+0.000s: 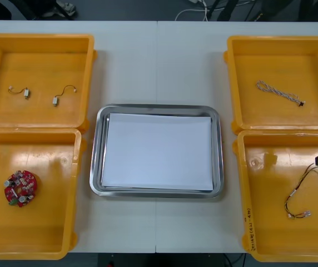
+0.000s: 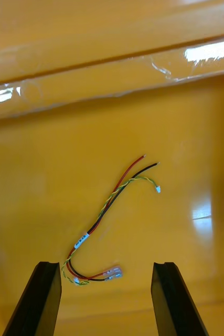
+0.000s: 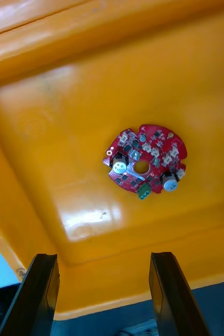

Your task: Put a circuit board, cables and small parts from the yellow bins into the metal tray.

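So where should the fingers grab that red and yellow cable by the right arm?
Probably mid-length on the red and yellow cable, by its white label, where the strands run bundled. Come straight down: it lies flat in the yellow bin, and the right gripper hangs open above it.

Front view: camera overhead, far off, facing steeply down; whole table (image 1: 159, 55) in frame, metal tray (image 1: 97, 161) at centre.

Right wrist view: camera close behind right gripper (image 2: 105, 265), looking between its parted fingers (image 2: 41, 299) at red and yellow cable (image 2: 109, 210) on yellow bin (image 2: 38, 157) floor; shared with front view, lower right of frame.

Left wrist view: camera close behind left gripper (image 3: 104, 256), over round red circuit board (image 3: 143, 163); shared with front view, lower left.
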Action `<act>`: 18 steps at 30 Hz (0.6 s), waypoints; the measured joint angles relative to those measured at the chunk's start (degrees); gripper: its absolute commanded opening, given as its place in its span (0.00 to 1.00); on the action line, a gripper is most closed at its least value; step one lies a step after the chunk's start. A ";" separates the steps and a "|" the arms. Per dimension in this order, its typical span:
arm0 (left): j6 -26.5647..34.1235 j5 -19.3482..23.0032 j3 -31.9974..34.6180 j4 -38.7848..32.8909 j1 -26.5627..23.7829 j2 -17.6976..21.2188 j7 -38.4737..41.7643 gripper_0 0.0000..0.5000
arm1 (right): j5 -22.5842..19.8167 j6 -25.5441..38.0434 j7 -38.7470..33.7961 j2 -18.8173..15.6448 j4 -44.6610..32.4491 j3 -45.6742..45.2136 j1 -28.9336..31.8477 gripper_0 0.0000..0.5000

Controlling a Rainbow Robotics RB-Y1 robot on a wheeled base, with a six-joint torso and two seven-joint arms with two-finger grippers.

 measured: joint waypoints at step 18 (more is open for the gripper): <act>-15.96 0.46 -3.76 0.03 8.18 0.06 -7.18 1.00 | 5.24 0.84 -2.42 6.56 -5.69 -2.12 5.90 1.00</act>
